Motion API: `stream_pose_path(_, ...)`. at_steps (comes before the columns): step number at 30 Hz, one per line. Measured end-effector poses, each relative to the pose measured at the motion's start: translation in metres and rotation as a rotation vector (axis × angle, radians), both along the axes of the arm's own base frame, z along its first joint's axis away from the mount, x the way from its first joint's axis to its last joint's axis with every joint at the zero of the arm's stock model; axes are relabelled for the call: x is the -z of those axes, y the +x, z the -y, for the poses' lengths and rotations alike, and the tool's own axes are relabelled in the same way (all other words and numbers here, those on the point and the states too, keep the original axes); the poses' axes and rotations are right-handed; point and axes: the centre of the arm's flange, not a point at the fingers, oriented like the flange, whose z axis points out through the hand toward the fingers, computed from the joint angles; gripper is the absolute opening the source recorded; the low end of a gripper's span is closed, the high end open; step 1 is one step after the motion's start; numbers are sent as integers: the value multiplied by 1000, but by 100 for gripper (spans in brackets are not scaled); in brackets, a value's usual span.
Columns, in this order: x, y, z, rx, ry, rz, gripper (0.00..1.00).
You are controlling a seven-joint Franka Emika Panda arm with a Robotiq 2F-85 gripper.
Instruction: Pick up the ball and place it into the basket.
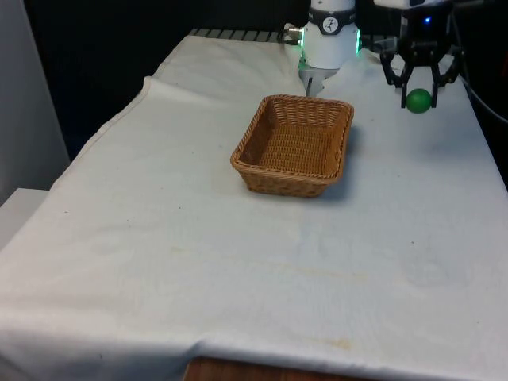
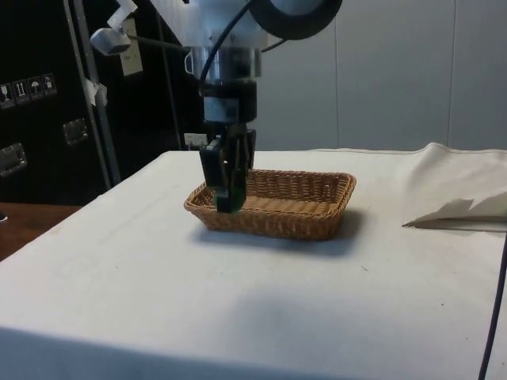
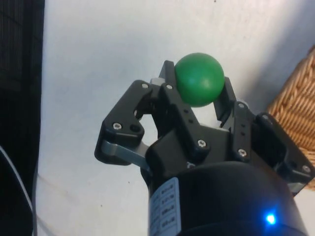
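A green ball (image 1: 418, 100) sits clamped between the black fingers of my gripper (image 1: 419, 94), which is shut on it and holds it well above the white cloth. The wrist view has the ball (image 3: 198, 79) pinched at the fingertips, with the gripper (image 3: 197, 83) over bare cloth. A brown wicker basket (image 1: 248, 146) stands at mid-table, empty, to the front view's left of the gripper. In the side view the gripper (image 2: 228, 198) hangs in front of the basket (image 2: 333, 198), a sliver of the ball (image 2: 234, 199) showing green between the fingers.
The basket's wicker edge (image 3: 298, 105) lies close beside the gripper in the wrist view. A raised fold of cloth (image 2: 455, 210) lies past the basket in the side view. The table's edge (image 1: 486, 135) runs near the gripper at the front view's right.
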Motion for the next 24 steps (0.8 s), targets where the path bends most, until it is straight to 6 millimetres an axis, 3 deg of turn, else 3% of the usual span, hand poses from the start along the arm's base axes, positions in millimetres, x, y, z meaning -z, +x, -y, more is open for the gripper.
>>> stream_pose_path(24,-32,-5,37,-22,-61,-29,0)
